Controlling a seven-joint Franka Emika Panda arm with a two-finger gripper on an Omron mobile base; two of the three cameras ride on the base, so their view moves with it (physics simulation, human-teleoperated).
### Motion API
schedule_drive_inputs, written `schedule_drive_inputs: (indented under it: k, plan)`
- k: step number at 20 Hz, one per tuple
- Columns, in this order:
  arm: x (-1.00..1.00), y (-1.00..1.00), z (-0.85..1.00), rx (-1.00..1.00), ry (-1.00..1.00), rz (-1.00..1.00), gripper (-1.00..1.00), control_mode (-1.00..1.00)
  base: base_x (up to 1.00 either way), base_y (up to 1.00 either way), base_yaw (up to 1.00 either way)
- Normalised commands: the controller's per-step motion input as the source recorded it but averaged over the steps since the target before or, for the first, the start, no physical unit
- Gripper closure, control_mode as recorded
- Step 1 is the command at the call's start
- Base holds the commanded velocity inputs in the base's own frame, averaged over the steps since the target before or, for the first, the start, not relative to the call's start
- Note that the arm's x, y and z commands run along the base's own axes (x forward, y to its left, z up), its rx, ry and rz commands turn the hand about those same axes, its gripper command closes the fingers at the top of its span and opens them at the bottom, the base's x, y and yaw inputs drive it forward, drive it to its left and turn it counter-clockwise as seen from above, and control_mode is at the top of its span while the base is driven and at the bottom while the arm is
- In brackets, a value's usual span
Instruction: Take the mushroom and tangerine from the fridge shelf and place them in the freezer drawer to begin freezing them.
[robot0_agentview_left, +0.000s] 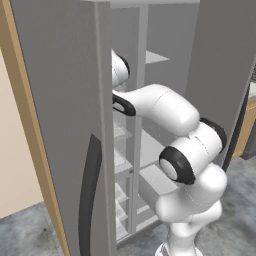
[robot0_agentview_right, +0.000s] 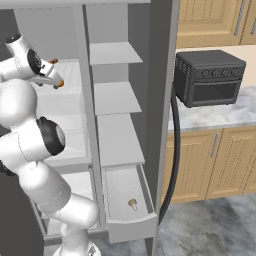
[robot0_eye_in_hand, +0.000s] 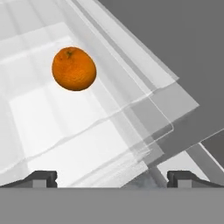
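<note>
The tangerine (robot0_eye_in_hand: 74, 68), a bright orange ball, rests on a clear glass fridge shelf (robot0_eye_in_hand: 65, 131), ahead of my fingers and to their upper left in the hand view. My gripper (robot0_eye_in_hand: 113, 179) is open with nothing between its tips, still short of the fruit. In the right base view the gripper (robot0_agentview_right: 54, 73) reaches into the upper left compartment, with orange slivers showing beside it. The freezer drawer (robot0_agentview_right: 131, 227) stands pulled out at the bottom. The mushroom (robot0_agentview_right: 132, 203), a small tan lump, lies on the drawer's floor.
The open left fridge door (robot0_agentview_left: 60, 125) stands close beside my arm and hides the hand in the left base view. A centre divider (robot0_agentview_right: 87, 110) splits the fridge, with several shelves (robot0_agentview_right: 117, 97) to its right. A dark toaster oven (robot0_agentview_right: 210, 77) sits on the counter.
</note>
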Motion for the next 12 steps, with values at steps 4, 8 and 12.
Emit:
schedule_drive_inputs:
  k: [4, 8, 12]
  plan:
    - [0.38, 0.0, -0.06, 0.12, 0.0, 0.0, -1.0, -1.0, 0.0, 0.0, 0.0]
    - [0.32, 0.0, -0.09, 0.1, 0.0, 0.0, -1.0, -1.0, 0.0, 0.0, 0.0]
    - [0.28, 0.0, -0.17, 0.01, 0.0, 0.0, -1.0, -1.0, 0.0, 0.0, 0.0]
